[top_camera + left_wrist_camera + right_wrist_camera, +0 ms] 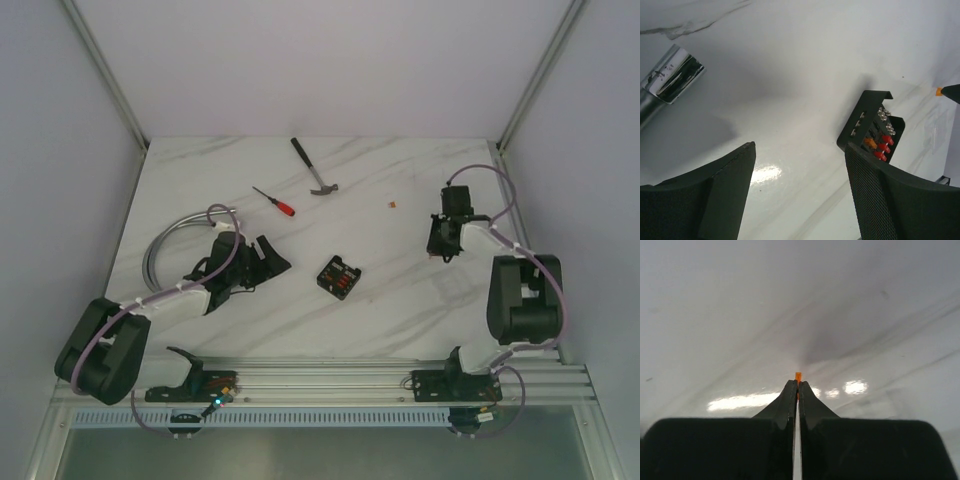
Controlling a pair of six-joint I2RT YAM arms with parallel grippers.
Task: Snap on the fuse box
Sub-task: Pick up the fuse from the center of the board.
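Observation:
The fuse box is a small black square box with red and orange fuses on its face, lying on the white marble table near the middle. My left gripper is open and empty just to its left, low over the table. In the left wrist view the fuse box sits just past my right fingertip, outside the gap of the left gripper. My right gripper is to the box's right, shut on a tiny orange fuse that sticks out past the tips of the right gripper.
A hammer and a red-handled screwdriver lie at the back. A loose orange fuse lies at the back right. A grey metal hose curls at the left, with its shiny end in the left wrist view.

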